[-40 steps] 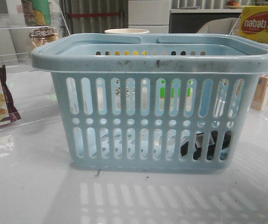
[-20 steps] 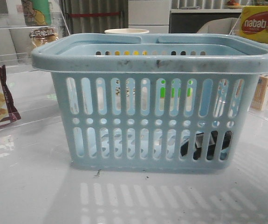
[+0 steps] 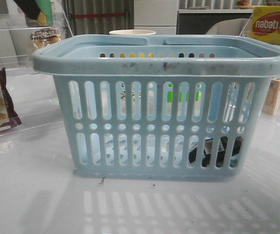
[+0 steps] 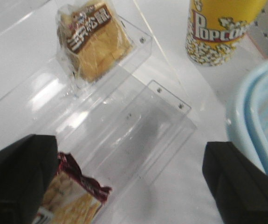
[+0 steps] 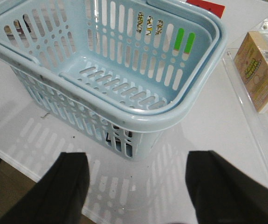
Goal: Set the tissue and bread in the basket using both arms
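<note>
We see the basket (image 3: pixel 161 107) standing on the glossy white bench (image 3: pixel 32 195); a dark packet, likely the tissue (image 3: pixel 216 152), shows only through the slots at its lower right corner, its shape hard to make out. The bread (image 4: pixel 92 41) sits on a clear shelf (image 4: pixel 138 126) left of the basket, beside a popcorn tub (image 4: pixel 217 29). The left tool (image 4: pixel 134 186) and right tool (image 5: pixel 137 186) both hang apart, holding nothing, fingertips cut off by the frame.

- Left gripper (image 4: pixel 134 186): two matte black jaws, broad and blocky, with plain flat faces.
- Right gripper (image 5: pixel 136 191): two dark, near-black jaws, smooth, tapering, no markings, screws or cables showing.
</note>
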